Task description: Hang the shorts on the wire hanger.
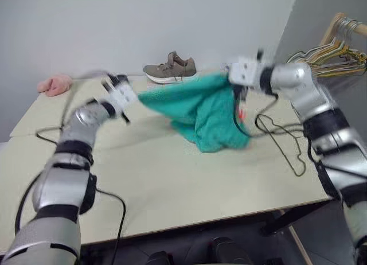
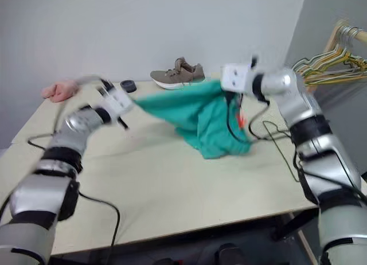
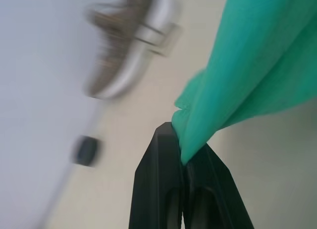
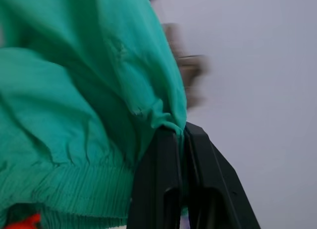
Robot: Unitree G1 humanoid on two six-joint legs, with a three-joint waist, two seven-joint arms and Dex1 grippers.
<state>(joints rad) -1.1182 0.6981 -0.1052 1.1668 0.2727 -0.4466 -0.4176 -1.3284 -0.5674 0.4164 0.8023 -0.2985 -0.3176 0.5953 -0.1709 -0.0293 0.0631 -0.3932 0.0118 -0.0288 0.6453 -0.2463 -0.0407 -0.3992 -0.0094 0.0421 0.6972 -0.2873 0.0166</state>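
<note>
We find the shorts point(image 1: 212, 119) raised off the table point(image 1: 172, 184) and stretched between the two grippers, with the lower part of the fabric sagging down to the tabletop. The left gripper point(image 3: 184, 157) has its fingers pressed together on one corner of the teal cloth, which runs away from its tips toward the other arm. The right gripper point(image 4: 181, 132) is likewise clamped on the fabric, beside the gathered waistband, with a small orange tag point(image 4: 22, 223) showing just under that band. We note the wire hanger point(image 1: 284, 141) lying flat on the table below and just beyond the right gripper, on the side away from the left gripper, its nearer end clear of the hanging cloth. A brown shoe point(image 1: 170, 69) stands on the table beyond the shorts, between the two grippers. A pink item point(image 1: 54, 84) lies at the table's edge, outward of the left gripper. A bunch of hangers point(image 1: 335, 53) hangs beyond the right arm.
</note>
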